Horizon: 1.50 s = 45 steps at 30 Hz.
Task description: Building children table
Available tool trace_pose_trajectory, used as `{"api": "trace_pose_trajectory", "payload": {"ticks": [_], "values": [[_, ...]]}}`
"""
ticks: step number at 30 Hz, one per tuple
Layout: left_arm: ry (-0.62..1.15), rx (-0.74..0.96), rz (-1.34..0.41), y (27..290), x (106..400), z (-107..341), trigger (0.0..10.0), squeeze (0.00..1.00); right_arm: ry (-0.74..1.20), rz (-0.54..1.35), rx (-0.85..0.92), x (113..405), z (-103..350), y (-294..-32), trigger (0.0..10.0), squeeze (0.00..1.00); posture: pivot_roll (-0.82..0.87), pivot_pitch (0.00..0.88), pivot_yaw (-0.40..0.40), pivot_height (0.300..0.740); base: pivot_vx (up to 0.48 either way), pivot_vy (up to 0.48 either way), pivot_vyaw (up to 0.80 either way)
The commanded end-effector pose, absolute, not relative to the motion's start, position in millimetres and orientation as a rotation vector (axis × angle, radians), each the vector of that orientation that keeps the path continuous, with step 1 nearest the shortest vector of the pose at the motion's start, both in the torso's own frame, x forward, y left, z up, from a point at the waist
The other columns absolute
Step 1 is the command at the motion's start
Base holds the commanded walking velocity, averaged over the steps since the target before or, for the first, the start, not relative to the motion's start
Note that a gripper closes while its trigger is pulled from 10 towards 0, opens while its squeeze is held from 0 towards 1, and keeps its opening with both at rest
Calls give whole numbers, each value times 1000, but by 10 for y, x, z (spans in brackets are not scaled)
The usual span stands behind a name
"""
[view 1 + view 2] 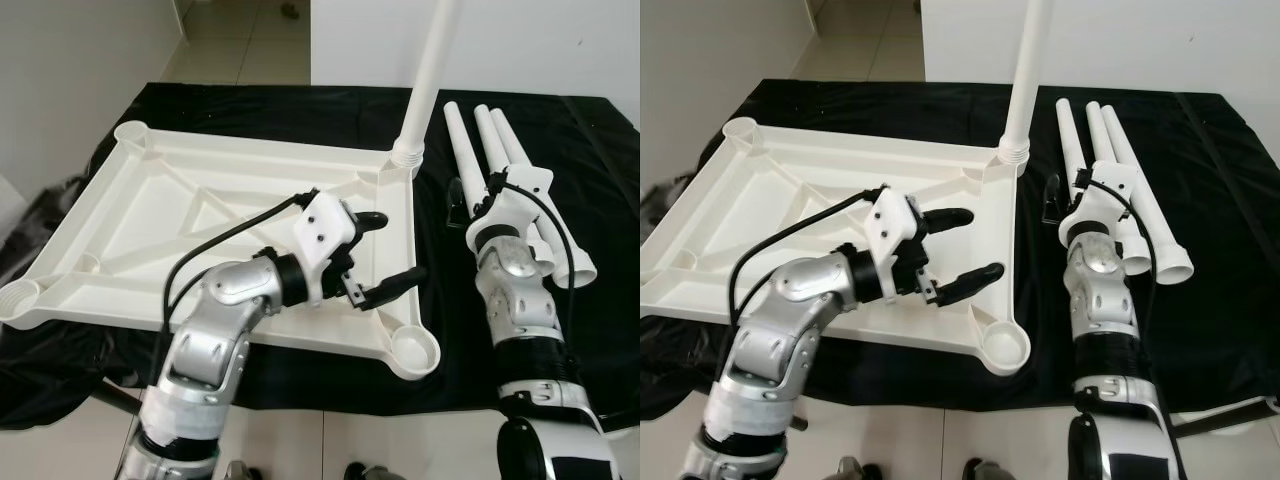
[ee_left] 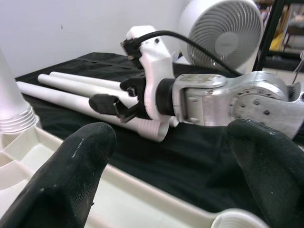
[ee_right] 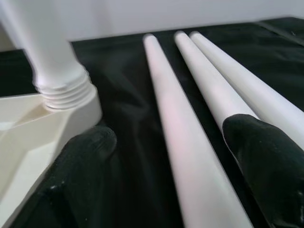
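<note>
A white tabletop [image 1: 150, 200] lies upside down on a black cloth. One white leg [image 1: 425, 80] stands screwed upright in its far right corner socket. The near right corner socket [image 1: 415, 350] is empty. Three loose legs [image 1: 478, 150] lie side by side on the cloth to the right. My left gripper [image 1: 395, 248] is open above the tabletop's right edge, between the two right sockets, with nothing in it. My right gripper [image 3: 173, 137] is open and straddles the loose leg [image 3: 185, 142] nearest the tabletop, with its fingers [image 3: 256, 137] apart from it.
The black cloth [image 1: 590, 150] reaches to the floor tiles [image 1: 230, 40] at the back. A white wall [image 1: 540, 40] stands behind on the right. A white fan [image 2: 223, 33] stands beyond my right arm. The cloth hangs in folds at the left.
</note>
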<state>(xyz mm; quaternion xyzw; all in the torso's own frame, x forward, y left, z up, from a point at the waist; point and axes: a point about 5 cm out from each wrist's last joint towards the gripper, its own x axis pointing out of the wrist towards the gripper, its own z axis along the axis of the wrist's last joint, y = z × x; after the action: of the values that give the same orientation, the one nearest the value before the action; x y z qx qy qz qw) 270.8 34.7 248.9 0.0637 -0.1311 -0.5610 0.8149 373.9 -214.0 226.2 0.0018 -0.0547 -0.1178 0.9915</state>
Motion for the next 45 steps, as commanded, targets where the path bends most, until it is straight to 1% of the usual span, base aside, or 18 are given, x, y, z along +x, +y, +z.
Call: {"api": "trace_pose_trajectory", "payload": {"ticks": [1,4,6,17,26,39,45], "values": [[-261,80,-829,462,2874,2502,10000,0,-75,-257,6,3747,2235,-2169,10000,0,36,139,27,740,0,0,0],[-239,48,-816,460,2885,2511,10000,0,4,-319,-21,3796,2283,-2211,10000,0,40,136,34,740,0,0,0],[-232,30,-817,460,2884,2526,10000,0,79,-302,-18,3826,2290,-2214,10000,0,38,137,35,740,0,0,0],[-225,13,-819,452,2884,2550,10000,0,282,-274,5,3927,2366,-2213,10000,0,32,135,32,740,0,0,0],[-221,3,-792,445,2877,2569,10000,0,400,-280,50,3970,2322,-2247,10000,0,35,136,21,740,0,0,0],[-216,24,-822,422,2818,2546,10000,0,475,-296,40,4000,2330,-2279,10000,0,31,132,14,740,0,0,0],[-215,20,-822,423,2815,2547,10000,0,579,-294,84,3970,2157,-2285,10000,0,30,132,13,740,0,0,0]]}}
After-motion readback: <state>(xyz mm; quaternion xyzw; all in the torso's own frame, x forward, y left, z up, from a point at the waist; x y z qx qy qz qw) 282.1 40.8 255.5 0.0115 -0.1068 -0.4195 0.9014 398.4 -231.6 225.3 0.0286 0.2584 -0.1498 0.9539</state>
